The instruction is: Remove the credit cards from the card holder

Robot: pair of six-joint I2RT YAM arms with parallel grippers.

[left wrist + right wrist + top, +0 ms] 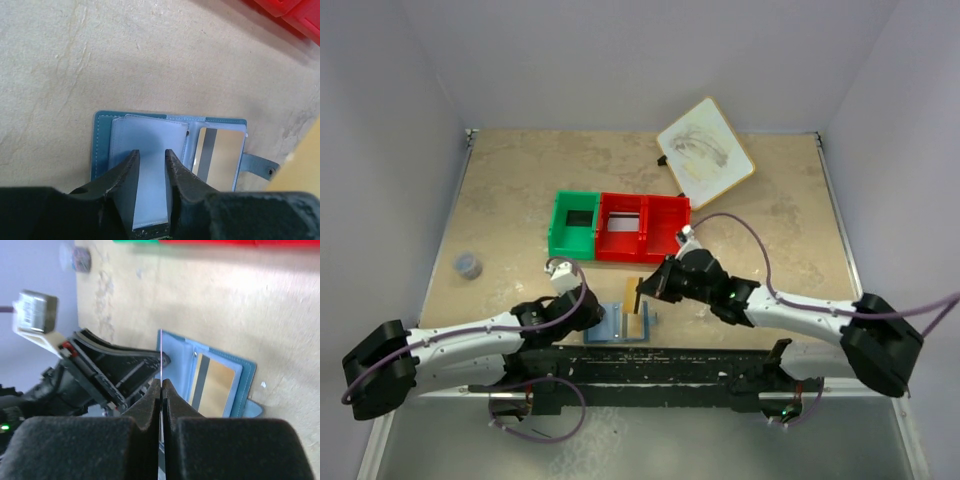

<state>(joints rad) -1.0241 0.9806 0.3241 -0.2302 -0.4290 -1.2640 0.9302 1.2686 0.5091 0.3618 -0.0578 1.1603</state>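
From above, the card holder lies open at six o'clock on the table; left wrist: the left gripper stands narrowly parted over its pale panel, a striped card at three o'clock; right wrist: the right gripper pinches an edge-on card.

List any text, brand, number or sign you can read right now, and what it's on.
No legible text in any view.
White board: grey scribbles only, no words.
Striped card in the card holder: dark stripe, no readable print.
Tan card in the right pincer: face blurred, nothing readable.
White block on the left arm: markings too blurred.
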